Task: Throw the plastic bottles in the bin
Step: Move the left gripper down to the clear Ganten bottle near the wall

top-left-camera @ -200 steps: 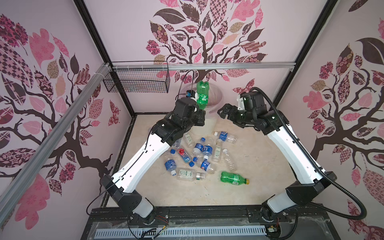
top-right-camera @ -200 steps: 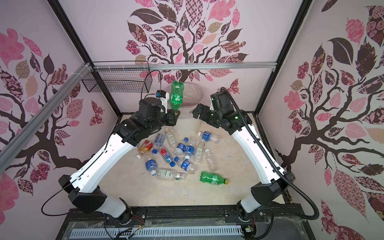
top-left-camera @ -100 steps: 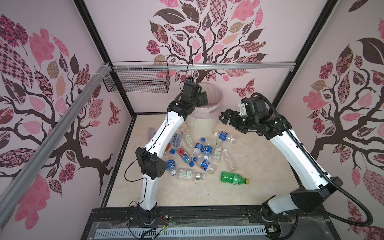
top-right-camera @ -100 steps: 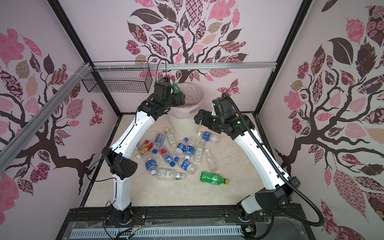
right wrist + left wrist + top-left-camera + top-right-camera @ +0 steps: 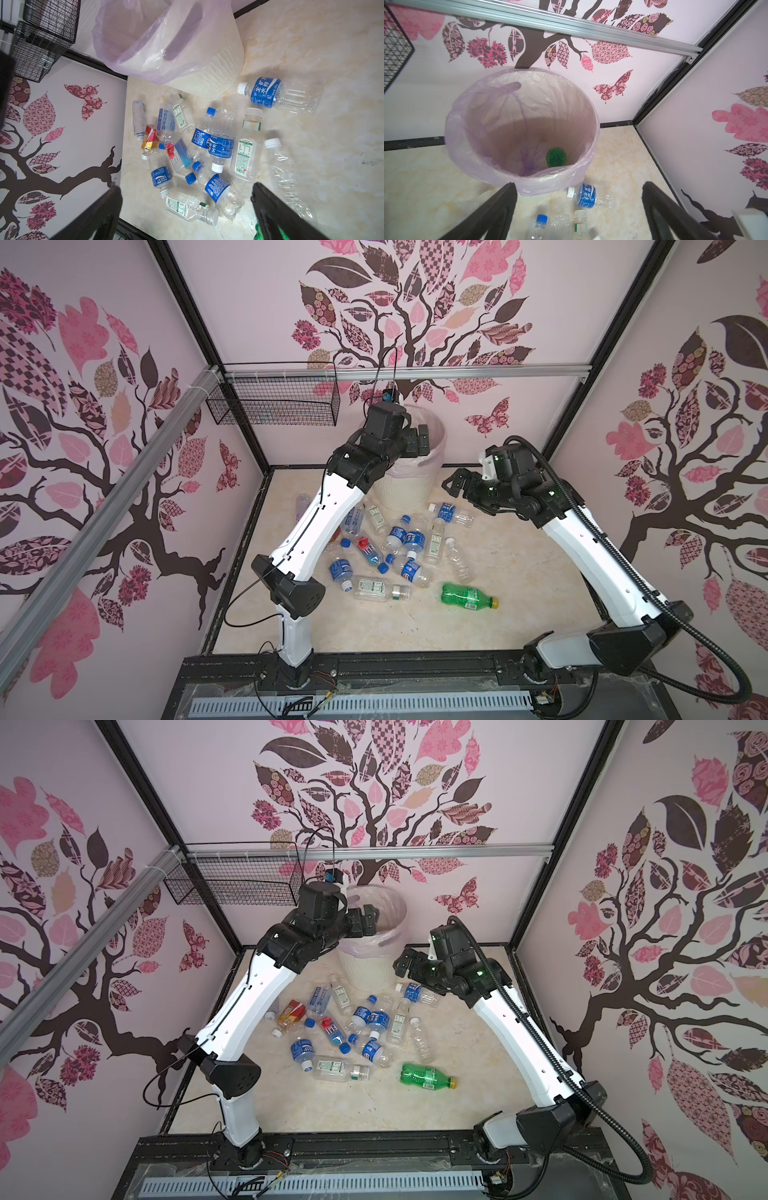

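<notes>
Bottles lie scattered across the marbled floor of a tree-papered robot cell. Most are clear with blue labels and caps, in a loose heap just in front of the bin, and one green bottle with a yellow cap lies apart on the near side. The cream ribbed bin, lined with a pale pink bag, stands against the back wall, to the right of a black wire basket hung there. The left gripper hangs over the bin's rim, its fingers spread wide and holding nothing. Its wrist camera looks down into the liner, where a second green bottle sits at the bottom. The right gripper, likewise spread and empty, hovers beside the bin above the far edge of the heap, nearest a blue-labelled bottle lying just beside the bin's foot.
</notes>
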You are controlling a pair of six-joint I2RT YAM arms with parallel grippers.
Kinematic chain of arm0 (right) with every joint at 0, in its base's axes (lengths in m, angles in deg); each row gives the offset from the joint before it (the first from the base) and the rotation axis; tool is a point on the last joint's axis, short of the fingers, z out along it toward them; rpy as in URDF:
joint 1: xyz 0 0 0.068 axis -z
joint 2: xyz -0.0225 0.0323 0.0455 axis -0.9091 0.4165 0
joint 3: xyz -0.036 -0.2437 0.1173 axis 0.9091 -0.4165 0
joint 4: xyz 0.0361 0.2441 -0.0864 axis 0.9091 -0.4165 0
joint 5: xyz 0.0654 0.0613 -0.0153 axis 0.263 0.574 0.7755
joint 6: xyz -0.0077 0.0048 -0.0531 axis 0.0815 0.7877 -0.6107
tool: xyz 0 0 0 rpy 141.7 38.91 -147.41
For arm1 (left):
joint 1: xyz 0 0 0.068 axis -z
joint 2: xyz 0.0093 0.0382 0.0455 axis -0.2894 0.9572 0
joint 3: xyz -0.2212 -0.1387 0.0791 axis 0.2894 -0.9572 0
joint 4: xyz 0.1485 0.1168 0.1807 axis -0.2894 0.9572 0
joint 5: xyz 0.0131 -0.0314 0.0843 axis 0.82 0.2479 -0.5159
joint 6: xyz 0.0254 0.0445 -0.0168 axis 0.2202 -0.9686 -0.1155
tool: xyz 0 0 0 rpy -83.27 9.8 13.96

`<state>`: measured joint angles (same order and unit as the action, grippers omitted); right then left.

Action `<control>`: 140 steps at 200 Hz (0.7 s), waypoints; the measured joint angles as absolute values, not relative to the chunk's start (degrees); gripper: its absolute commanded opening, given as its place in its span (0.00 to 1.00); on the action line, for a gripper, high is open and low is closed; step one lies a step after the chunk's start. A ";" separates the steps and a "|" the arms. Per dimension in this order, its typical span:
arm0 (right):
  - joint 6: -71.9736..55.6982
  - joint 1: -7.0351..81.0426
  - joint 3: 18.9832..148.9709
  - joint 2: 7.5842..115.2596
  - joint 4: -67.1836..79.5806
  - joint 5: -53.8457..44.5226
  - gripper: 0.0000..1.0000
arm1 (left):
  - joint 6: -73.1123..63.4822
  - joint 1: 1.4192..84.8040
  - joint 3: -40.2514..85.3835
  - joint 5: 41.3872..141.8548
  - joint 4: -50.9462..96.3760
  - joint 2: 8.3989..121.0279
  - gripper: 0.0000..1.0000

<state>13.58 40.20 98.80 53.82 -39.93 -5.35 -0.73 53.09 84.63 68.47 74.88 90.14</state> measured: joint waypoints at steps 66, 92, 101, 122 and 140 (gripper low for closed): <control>13.10 40.35 95.58 53.82 -38.99 -5.17 1.00 | -4.30 53.09 64.87 57.34 80.45 77.83 0.97; 12.47 40.26 95.82 54.07 -39.34 -6.11 1.00 | -2.72 49.14 56.10 56.97 82.62 71.69 0.97; 11.92 39.58 96.26 54.35 -39.43 -7.01 1.00 | -1.21 45.86 53.87 57.32 83.12 70.05 0.97; 11.24 37.64 97.64 55.42 -39.05 -8.52 1.00 | 2.41 37.03 47.93 59.05 83.12 66.71 0.97; 11.42 35.69 98.51 56.67 -38.22 -8.54 1.00 | 5.50 31.32 43.62 60.27 83.45 65.35 0.97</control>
